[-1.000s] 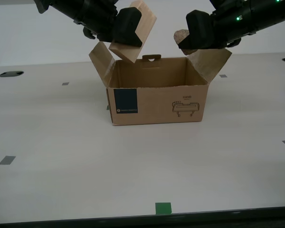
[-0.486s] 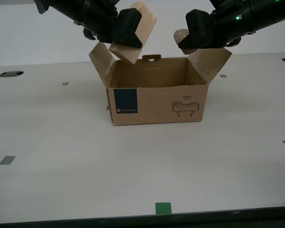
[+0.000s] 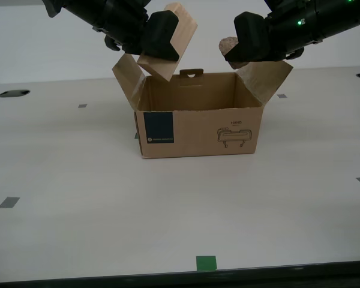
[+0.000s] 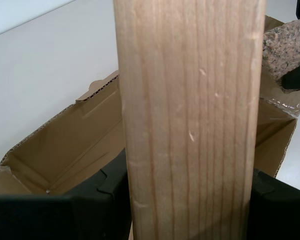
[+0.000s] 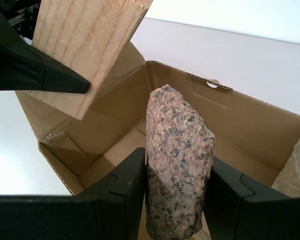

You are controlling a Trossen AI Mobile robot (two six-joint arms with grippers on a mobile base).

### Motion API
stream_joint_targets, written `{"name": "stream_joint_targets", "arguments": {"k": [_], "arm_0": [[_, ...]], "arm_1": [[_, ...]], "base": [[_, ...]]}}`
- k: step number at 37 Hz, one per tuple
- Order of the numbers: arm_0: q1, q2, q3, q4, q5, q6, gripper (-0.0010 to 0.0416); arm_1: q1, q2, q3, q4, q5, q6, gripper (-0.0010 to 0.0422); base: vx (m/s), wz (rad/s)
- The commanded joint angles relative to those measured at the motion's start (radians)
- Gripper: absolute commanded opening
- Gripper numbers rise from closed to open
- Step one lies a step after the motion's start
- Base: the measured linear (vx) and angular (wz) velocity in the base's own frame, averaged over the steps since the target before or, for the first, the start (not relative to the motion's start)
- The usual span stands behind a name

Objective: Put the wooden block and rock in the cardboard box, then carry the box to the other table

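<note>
The cardboard box [image 3: 198,123] stands open on the table, its blue label and line drawing facing the camera. Above its side at the exterior view's left, my second gripper [image 3: 162,39] is shut on the wooden block [image 3: 175,36], which hangs tilted over the opening. The block [image 4: 190,115] fills the second wrist view, with the box [image 4: 65,150] below it. Over the box's other side, my first gripper [image 3: 249,42] is shut on the rock [image 3: 229,45]. The speckled rock [image 5: 177,160] sits upright between the fingers, above the box interior [image 5: 240,125]; the block [image 5: 82,45] shows there too.
The box rests on a whitish table [image 3: 78,180] with grey tape marks [image 3: 9,202] and a green one [image 3: 206,262] near the front edge. A dark hole [image 3: 14,93] lies at the exterior view's far left. The box's side flaps stand up.
</note>
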Motion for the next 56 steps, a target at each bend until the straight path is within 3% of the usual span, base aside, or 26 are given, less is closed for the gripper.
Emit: {"name": "stream_joint_targets", "arguments": {"k": [1, 13, 27, 35, 38, 43, 49, 56], "arm_0": [[0.003, -0.001, 0.001, 0.004, 0.008, 0.007, 0.0025], [0.005, -0.001, 0.001, 0.005, 0.015, 0.019, 0.0132], [0.006, -0.001, 0.001, 0.006, 0.014, 0.045, 0.0258], [0.006, -0.013, 0.001, 0.006, 0.014, 0.055, 0.0315], [0.006, -0.027, 0.001, 0.006, 0.014, 0.07, 0.0318], [0.006, -0.067, 0.001, 0.004, 0.015, 0.081, 0.0306], [0.002, -0.132, 0.001, -0.011, 0.035, 0.119, 0.0287], [0.002, -0.218, 0.001, -0.1, 0.079, 0.122, 0.0271]], "arm_1": [[-0.001, 0.0, 0.002, 0.005, 0.007, 0.002, 0.0105], [-0.001, 0.0, 0.002, 0.005, 0.007, 0.002, 0.0178], [-0.001, 0.0, 0.002, 0.005, 0.006, 0.0, 0.0223], [0.0, -0.001, 0.005, 0.002, 0.007, -0.046, 0.0236], [0.0, -0.001, 0.018, -0.007, 0.01, -0.087, 0.0239], [0.002, -0.001, 0.068, -0.065, 0.053, -0.142, 0.0238], [0.003, -0.001, 0.146, -0.198, 0.055, -0.154, 0.0238], [0.006, -0.002, 0.233, -0.346, 0.055, -0.192, 0.0238]], "base": [[0.0, 0.0], [0.0, 0.0], [0.0, 0.0], [0.0, 0.0], [0.0, 0.0], [0.0, 0.0], [0.0, 0.0], [0.0, 0.0]]}}
